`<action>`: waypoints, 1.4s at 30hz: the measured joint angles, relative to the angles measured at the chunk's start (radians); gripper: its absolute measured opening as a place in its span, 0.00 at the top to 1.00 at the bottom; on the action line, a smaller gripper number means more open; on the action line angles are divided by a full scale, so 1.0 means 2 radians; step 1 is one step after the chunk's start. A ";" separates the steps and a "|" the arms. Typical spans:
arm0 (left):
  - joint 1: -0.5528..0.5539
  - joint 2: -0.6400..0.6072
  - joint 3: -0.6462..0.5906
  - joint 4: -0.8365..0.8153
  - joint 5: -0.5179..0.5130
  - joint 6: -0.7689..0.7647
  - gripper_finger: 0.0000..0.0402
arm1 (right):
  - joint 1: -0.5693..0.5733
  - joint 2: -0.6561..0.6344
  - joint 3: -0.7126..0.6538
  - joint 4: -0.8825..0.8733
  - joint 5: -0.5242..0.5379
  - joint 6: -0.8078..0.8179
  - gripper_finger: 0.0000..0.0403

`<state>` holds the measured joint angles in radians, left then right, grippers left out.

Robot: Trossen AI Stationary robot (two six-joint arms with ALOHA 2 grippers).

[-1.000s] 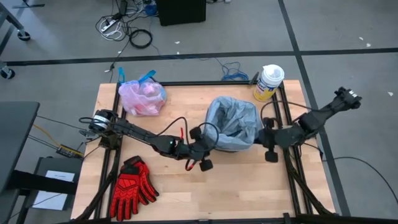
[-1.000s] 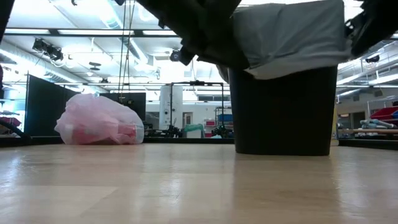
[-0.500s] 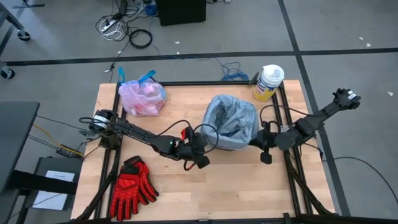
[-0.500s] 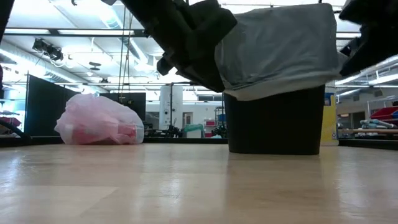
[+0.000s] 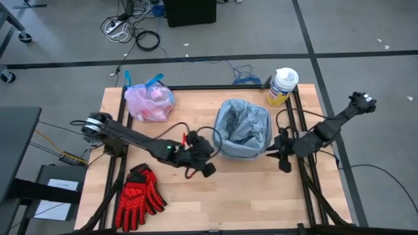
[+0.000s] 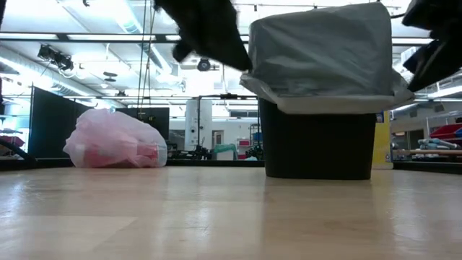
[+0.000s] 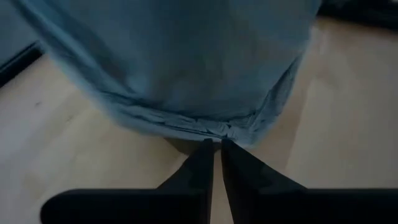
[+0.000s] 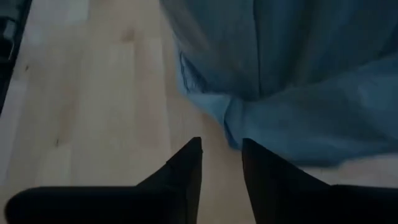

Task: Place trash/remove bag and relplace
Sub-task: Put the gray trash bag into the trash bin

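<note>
Centrally on the wooden table, slightly right of middle in the high view, stands a dark bin lined with the grey-blue liner, whose edge folds down over the rim. At the liner's lower left side sits the left gripper; its fingers are nearly together, tips at the liner's hem, though whether they pinch the plastic cannot be told. At the lower right side sits the right gripper, its fingers a little apart with nothing between them, just short of the liner. In the upper left of the table lies the tied pink bag with blue drawstrings. A yellow tub with a white lid stands at the upper right corner. Red gloves lie at the lower left.
</note>
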<state>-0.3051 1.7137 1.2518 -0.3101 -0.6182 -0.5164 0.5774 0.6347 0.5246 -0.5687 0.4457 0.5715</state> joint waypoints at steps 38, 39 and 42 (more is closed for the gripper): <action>0.267 -0.063 0.000 0.005 0.239 0.176 0.90 | -0.071 -0.111 0.077 -0.092 0.226 0.006 0.86; 0.268 -0.059 0.000 0.023 0.247 0.179 0.90 | -0.075 -0.111 0.073 -0.091 0.224 0.007 0.86; 0.271 -0.052 0.001 0.044 0.276 0.203 0.90 | -0.090 -0.111 0.055 -0.066 0.187 0.010 0.87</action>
<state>0.2367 1.6106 1.2537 -0.2227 -0.0656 -0.1114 0.3982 0.4135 0.6355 -0.7003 0.8203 0.5907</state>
